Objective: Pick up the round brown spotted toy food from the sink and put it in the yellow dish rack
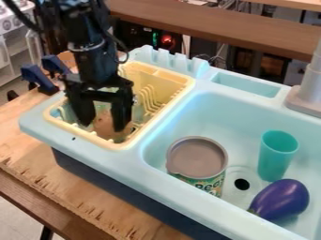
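Over the left part of the yellow dish rack [115, 144] hangs the black gripper [103, 125], pointing down with its two fingers well apart. The fingertips are down inside the rack. Behind and between them shows a brownish-orange patch [108, 130] low in the rack; I cannot tell what it is or whether the fingers touch it. In the light blue sink [188, 105] to the right, a can with a grey lid [197, 157] stands upright. A teal cup [276, 157] is near the drain, and a purple eggplant [283, 199] lies in front of it.
A grey faucet [307, 93] rises at the right edge behind the basin. The sink's raised, scalloped back edge [168, 61] is behind the rack. Dark blue clamps [39, 78] are at the left on the wooden table [37, 136].
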`<state>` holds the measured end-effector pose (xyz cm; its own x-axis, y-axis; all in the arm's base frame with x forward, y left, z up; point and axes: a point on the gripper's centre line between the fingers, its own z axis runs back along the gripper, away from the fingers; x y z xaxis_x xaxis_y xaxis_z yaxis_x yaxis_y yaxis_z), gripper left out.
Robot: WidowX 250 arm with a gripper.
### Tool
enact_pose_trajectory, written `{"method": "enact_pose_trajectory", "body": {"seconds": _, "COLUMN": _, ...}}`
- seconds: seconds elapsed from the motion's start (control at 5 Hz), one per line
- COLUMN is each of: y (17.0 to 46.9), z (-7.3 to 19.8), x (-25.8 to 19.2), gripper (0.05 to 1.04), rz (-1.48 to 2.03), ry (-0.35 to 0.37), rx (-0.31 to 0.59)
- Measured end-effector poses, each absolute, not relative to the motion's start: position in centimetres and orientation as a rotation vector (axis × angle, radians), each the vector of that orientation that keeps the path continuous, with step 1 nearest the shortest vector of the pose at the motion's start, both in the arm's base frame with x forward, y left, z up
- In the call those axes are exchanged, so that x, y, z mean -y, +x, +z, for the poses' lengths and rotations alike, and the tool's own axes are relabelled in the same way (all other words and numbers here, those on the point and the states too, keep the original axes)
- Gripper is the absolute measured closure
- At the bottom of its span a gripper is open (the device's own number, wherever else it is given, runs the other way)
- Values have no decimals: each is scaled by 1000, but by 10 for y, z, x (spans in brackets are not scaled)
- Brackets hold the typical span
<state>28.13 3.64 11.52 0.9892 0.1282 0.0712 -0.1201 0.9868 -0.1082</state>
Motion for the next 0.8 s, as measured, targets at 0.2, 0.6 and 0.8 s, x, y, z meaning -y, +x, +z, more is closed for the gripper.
{"method": "enact_pose_trajectory", "body": {"seconds": 0.2, "y": 290, "z": 132, "x": -23, "gripper": 77, "rz": 86, "ry": -60, "rx": 79}}
{"method": "enact_pose_trajectory", "body": {"seconds": 0.6, "y": 299, "z": 193, "x": 1, "gripper": 77, "rz": 34, "ry": -6, "rx": 78}}
{"method": "enact_pose_trajectory", "body": {"seconds": 0.8, "y": 298, "z": 193, "x": 2, "gripper": 77, "rz": 33, "ry": -6, "rx": 70}}
